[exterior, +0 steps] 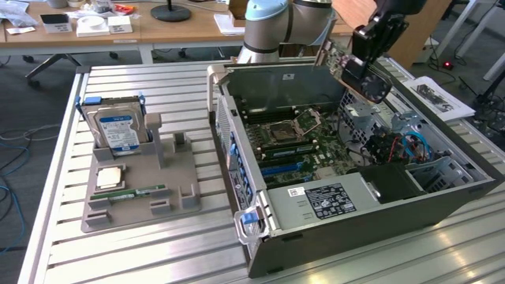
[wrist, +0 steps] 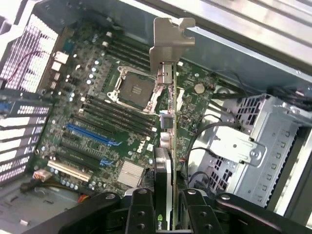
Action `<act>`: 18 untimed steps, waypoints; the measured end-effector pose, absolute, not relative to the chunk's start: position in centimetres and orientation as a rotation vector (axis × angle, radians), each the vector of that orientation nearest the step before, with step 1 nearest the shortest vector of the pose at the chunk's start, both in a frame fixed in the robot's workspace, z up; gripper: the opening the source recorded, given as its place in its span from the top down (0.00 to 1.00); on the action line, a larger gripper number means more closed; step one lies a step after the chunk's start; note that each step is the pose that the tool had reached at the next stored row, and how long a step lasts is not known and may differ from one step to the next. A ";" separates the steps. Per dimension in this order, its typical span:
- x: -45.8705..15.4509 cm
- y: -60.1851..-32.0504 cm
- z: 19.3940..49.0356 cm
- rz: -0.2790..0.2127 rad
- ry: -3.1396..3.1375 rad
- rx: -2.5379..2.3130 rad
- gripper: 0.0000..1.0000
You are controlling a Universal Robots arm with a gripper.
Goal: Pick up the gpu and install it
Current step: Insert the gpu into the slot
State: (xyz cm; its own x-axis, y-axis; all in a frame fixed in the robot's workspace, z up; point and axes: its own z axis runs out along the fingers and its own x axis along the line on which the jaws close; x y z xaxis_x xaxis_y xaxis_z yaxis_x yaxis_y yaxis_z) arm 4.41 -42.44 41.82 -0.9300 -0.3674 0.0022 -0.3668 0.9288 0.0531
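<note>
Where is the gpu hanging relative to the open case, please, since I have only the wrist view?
Observer: The gripper holds the gpu tilted in the air, above the far side of the case, towards the exterior view's right.
Operator: Thank you. What sits outside the case?
Observer: A hard drive stands upright in a grey holder, on the exterior view's left of the case.
Operator: Is anything else in that holder?
Observer: A memory stick lies flat nearer the camera, beside a silver processor chip.
</note>
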 end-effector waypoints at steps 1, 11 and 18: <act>4.4 -42.4 41.8 -0.081 -3.067 0.614 0.73; 4.4 -42.4 41.7 -0.079 -2.997 0.880 0.73; 4.4 -42.4 41.6 -0.077 -2.934 1.063 0.73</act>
